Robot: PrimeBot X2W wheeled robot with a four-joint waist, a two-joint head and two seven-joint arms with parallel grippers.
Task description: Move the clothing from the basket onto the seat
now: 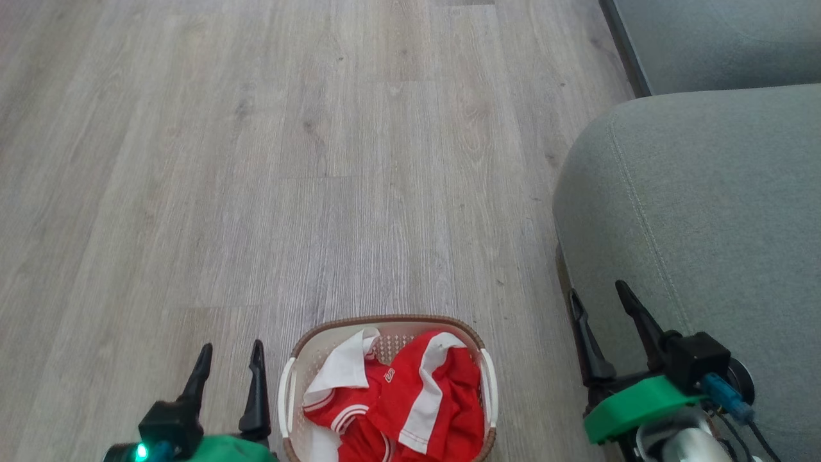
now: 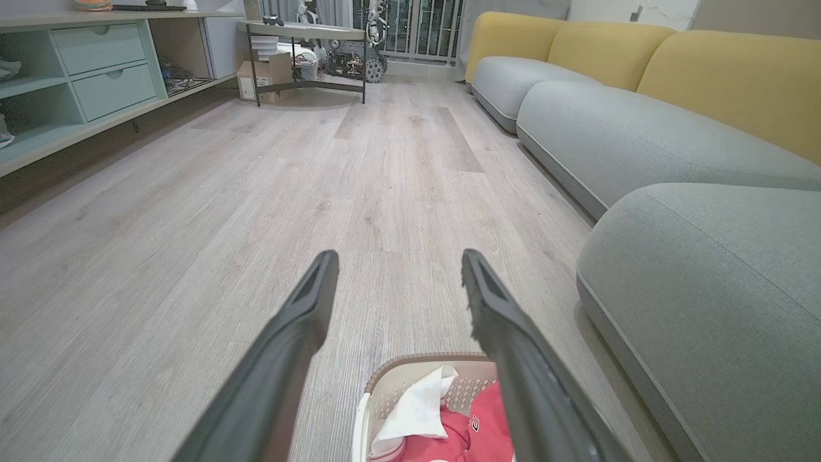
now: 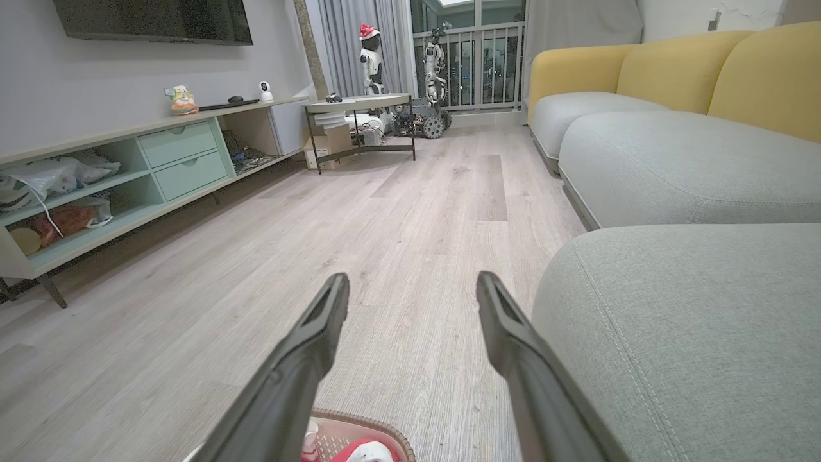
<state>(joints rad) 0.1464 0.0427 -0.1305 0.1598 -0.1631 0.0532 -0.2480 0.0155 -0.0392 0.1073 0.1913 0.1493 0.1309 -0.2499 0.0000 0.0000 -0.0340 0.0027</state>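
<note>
This is a living room in a home. A long sofa [image 3: 673, 167] with grey seats and yellow backs stands on a wood floor [image 3: 397, 212]. Across the room from the sofa, a TV [image 3: 154, 19] hangs on the wall above a low cabinet [image 3: 186, 160] with green drawers. Past the far end of the sofa are a small table [image 3: 359, 102], curtains [image 3: 340, 45] and a glass door [image 3: 474, 70].

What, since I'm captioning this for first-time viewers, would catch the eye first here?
The red clothing heaped in the basket, at the bottom centre of the head view on the pale wood floor, stands out first. Next comes the big grey seat on the right. The left gripper and right gripper, both open and holding nothing, flank the basket.
</note>
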